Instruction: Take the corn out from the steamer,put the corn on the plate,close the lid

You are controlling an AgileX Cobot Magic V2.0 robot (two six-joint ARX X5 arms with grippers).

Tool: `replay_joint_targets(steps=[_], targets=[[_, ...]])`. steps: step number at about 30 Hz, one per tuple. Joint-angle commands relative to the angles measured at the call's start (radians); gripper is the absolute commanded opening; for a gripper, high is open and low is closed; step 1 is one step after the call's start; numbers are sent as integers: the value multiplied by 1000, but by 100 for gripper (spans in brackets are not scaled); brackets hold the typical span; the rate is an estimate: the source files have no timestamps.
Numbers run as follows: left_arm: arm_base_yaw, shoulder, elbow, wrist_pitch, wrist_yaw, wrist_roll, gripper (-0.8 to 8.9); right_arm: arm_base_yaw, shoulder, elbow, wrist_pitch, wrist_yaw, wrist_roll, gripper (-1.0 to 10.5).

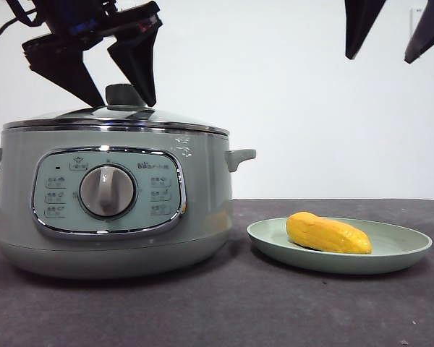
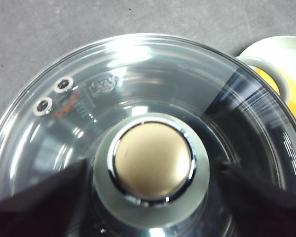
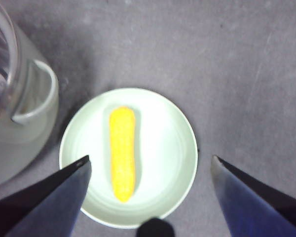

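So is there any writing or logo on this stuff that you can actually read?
Nothing reads clearly.
Cooker panel: a brand mark at the top right beside the dial, too blurred to quote.
Panel buttons: small icons with tiny captions, too small to read.
Glass lid: an embossed logo and faint red printing near the two vent holes, blurred.
Plate and corn: no text.

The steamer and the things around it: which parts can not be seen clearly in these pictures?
- Inside of the steamer: hidden in the front view by its wall; in the left wrist view, glare on the lid hides it.
- Panel labels: too small to read, front view.
- Left gripper: fingers cut off by the edge, left wrist view.
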Motion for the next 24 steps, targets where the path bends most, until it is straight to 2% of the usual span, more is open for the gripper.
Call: replay_joint_targets(steps=[1,3,5,7,8,10,12,16,20,24], targets=[[-5,-77,3,3,-2,8,467,0,-20,-3,21,-2,-7,405],[-5,-157,3,-23,-3,8,448,2,-46,-3,20,-2,-17,405],[-5,-238,3,-56,-5,8,291,3,-82,-5,23,-5,-17,383],[-5,-311,2,-80,-5,8,30,3,-134,-30,54,-44,-19,207],[-6,-341,0,-94,-7,9,-3,5,-169,-61,88,-62,-19,104],[-15,-400,-27,-89,-37,10,-8,5,-248,-153,150,-73,-19,-14],[-37,-478,-117,-32,-76,11,-8,5,-351,-287,245,-73,-16,-12],[-68,-661,-414,176,-94,10,-8,5,-586,-589,471,-73,-14,-12],[-71,-730,-570,290,-93,8,-8,2,-661,-691,494,-69,-8,-12],[-71,-727,-591,267,-89,-20,-4,2,-659,-693,473,-48,18,2]])
